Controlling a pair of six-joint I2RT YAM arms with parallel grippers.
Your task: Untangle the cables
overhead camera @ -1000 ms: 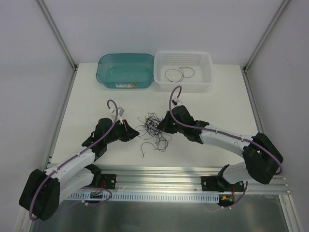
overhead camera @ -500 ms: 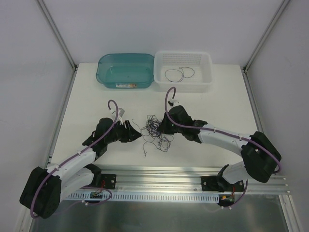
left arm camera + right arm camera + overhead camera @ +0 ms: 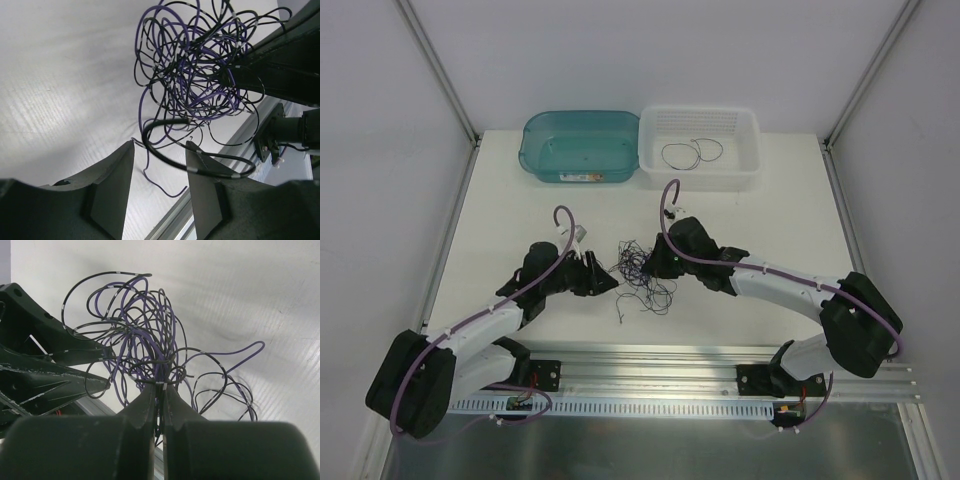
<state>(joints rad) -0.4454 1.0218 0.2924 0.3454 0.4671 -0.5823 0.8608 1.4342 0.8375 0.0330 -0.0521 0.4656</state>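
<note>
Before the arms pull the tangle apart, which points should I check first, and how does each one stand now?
1. Right fingers shut on the cable tangle: ok.
2. Left fingers open: ok.
3. Black strand crosses the gap between the left fingers: ok.
4. That strand is free of the knot: cannot tell.
5. White basket has room for another cable: ok.
</note>
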